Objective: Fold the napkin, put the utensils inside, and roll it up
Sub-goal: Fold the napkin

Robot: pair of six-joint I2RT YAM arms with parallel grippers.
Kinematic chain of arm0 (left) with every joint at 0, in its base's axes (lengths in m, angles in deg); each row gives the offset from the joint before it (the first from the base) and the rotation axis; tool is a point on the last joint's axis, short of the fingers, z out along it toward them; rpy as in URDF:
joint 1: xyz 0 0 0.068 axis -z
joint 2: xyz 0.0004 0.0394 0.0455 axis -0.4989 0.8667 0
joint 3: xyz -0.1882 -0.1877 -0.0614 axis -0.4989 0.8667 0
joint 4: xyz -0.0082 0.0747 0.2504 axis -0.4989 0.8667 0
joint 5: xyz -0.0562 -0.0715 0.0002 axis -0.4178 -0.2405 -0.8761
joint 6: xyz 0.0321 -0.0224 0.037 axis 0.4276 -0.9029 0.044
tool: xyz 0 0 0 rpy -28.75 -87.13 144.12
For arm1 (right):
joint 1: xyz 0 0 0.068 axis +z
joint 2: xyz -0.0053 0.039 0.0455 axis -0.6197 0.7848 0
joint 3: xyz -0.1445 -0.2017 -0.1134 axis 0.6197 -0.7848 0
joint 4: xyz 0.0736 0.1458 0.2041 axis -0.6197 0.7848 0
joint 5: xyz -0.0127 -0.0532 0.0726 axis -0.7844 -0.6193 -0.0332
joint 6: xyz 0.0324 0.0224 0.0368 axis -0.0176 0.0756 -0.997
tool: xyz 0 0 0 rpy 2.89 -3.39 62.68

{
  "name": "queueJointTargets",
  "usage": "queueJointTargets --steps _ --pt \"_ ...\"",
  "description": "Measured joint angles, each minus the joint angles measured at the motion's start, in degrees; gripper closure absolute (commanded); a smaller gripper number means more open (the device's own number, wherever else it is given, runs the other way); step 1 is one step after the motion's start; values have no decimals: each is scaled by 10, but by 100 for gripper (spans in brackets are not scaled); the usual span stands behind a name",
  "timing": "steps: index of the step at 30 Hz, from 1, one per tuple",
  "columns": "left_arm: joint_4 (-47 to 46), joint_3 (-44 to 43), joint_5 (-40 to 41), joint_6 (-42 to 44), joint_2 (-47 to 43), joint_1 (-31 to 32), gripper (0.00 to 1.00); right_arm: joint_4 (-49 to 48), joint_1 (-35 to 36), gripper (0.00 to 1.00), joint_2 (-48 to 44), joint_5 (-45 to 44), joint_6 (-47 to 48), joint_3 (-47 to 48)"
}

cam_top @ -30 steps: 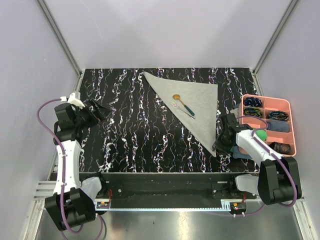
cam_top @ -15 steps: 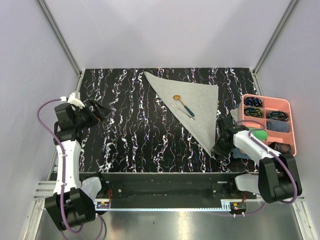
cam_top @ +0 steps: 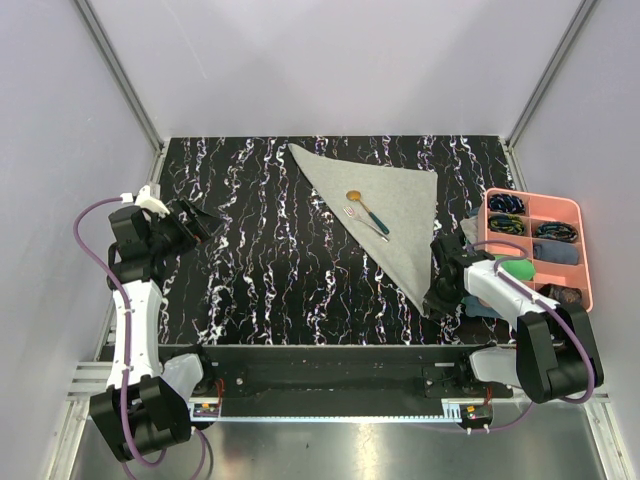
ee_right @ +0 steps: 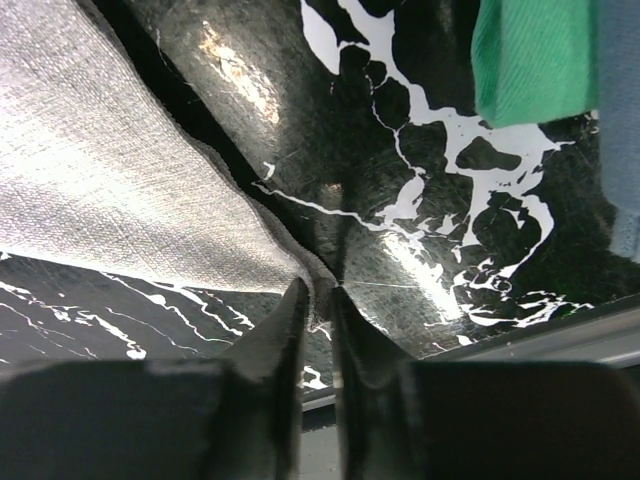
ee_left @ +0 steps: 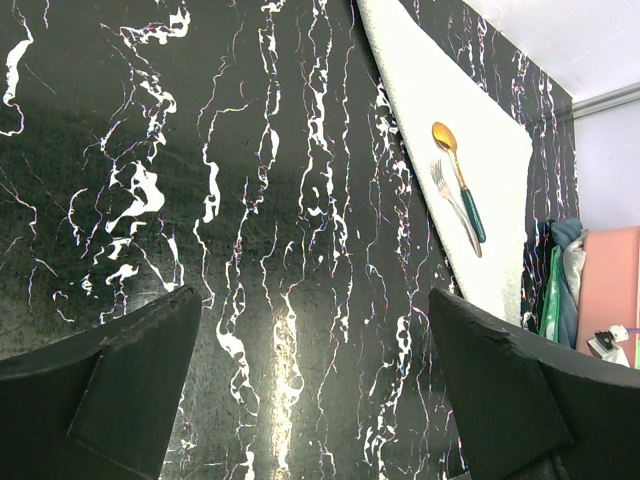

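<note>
Pale lilac walls enclose a black, white-veined marble table [cam_top: 250,290]. A pink compartment tray [cam_top: 536,193] and folded green cloths [cam_top: 518,268] occupy its right edge. The light grey-green napkin [cam_top: 400,215], folded triangular, carries the gold spoon [cam_top: 353,196] and fork [cam_top: 362,220] far-centre. Left claw [cam_top: 198,218]: released. Right claw [ee_right: 318,292]: narrowed at the napkin's near corner; grasp cannot be told.
</note>
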Motion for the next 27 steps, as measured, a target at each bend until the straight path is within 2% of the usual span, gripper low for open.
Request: queueJointTargets --steps 5,10,16,27 --pt "0 0 0 0 0 0 1 0 1 100 0 0 0 3" --pt "0 0 -1 0 0 0 1 6 1 100 0 -2 7 28" --pt "0 0 -1 0 0 0 1 17 3 100 13 -20 38 116" --pt "0 0 -1 0 1 0 1 -9 28 100 210 -24 111 331"
